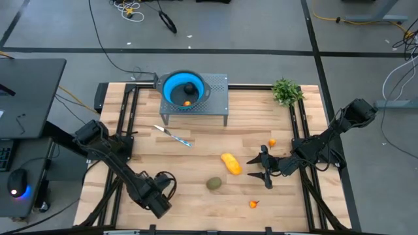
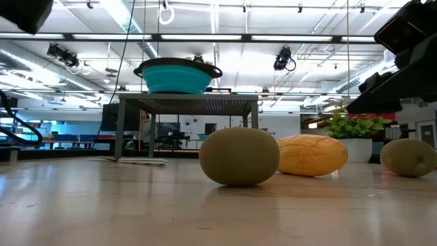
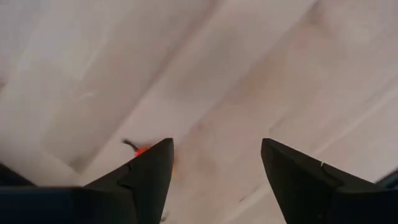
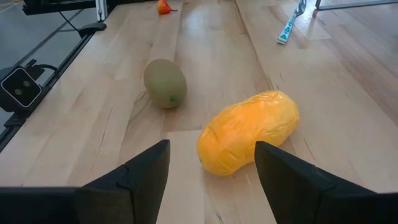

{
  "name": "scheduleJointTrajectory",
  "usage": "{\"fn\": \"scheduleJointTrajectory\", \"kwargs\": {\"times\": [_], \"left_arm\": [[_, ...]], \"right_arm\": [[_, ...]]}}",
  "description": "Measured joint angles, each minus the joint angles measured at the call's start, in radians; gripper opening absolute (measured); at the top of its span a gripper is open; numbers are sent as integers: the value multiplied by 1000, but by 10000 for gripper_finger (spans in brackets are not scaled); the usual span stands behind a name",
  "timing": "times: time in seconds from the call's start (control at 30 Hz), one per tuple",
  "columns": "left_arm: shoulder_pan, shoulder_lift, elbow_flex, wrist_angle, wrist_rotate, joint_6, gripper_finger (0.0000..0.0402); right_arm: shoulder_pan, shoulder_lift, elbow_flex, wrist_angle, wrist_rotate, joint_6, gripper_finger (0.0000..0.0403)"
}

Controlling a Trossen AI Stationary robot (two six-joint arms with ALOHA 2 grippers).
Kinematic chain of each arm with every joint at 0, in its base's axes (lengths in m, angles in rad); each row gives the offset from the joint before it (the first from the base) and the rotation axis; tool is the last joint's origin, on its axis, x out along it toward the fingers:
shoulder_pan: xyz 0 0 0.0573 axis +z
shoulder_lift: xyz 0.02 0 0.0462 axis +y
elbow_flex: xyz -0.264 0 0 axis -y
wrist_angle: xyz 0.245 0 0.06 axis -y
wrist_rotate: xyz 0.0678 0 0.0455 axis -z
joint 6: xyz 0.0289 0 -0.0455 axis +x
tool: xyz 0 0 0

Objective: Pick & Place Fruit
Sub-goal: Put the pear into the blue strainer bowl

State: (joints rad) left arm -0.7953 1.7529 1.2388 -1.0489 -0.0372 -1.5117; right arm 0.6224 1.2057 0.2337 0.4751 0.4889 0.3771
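Note:
A yellow oblong fruit (image 1: 230, 163) (image 4: 249, 132) lies on its side on the wooden table. My right gripper (image 1: 260, 168) (image 4: 212, 143) is open and points at it from the table's right. The fruit's nearer end lies just beyond the fingertips, and no touch shows. An olive oval fruit (image 1: 214, 184) (image 4: 165, 83) lies beyond it. A second olive oval (image 2: 408, 156) shows at the right in the low view. My left gripper (image 1: 160, 192) (image 3: 214, 144) points down over bare wood near the front left, open, with a tiny orange piece (image 3: 142, 150) beside one finger.
A blue bowl (image 1: 171, 90) sits on a grey mesh stand (image 1: 219, 98) at the back, holding a dark ball (image 1: 189, 87) and an orange piece (image 1: 187, 102). A blue-handled knife (image 1: 173, 136) lies before it, a green plant (image 1: 286, 91) stands far right, and orange pieces (image 1: 272, 141) (image 1: 253, 203) lie loose.

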Motion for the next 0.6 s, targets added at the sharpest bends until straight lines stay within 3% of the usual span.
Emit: {"fn": "scheduleJointTrajectory", "kwargs": {"times": [0.3,0.6], "left_arm": [[-65,0,2,-34,-41,-175,238],[-130,0,2,-89,-19,-513,243]], "right_arm": [[0,0,0,-4,-3,2,245],[0,0,0,0,-2,1,245]]}}
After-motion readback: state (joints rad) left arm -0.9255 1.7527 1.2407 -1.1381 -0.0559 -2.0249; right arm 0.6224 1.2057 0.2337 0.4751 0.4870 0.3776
